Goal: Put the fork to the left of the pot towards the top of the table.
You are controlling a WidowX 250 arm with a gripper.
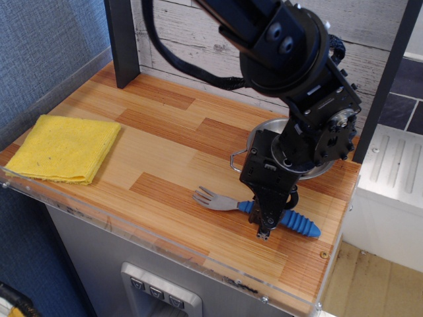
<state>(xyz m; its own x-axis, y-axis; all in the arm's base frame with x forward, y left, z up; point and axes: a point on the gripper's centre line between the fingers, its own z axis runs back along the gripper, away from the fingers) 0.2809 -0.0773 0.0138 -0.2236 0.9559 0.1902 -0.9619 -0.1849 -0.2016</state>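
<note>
The fork point(215, 200) lies near the front right of the table point(165, 145), silver head pointing left, blue ribbed handle point(301, 225) to the right. My gripper point(264, 224) points down over the middle of the handle, its fingers point(267, 210) closed around it, with the fork still low at the tabletop. The steel pot point(259, 134) stands just behind the fork, mostly hidden by my wrist. Its left wire handle point(236, 160) and part of its rim show. The ball in it is hidden.
A folded yellow cloth point(65, 148) lies at the front left. A dark post point(122, 43) stands at the back left against the white plank wall. The clear acrylic edge point(165, 247) runs along the front. Bare wood lies left of the pot.
</note>
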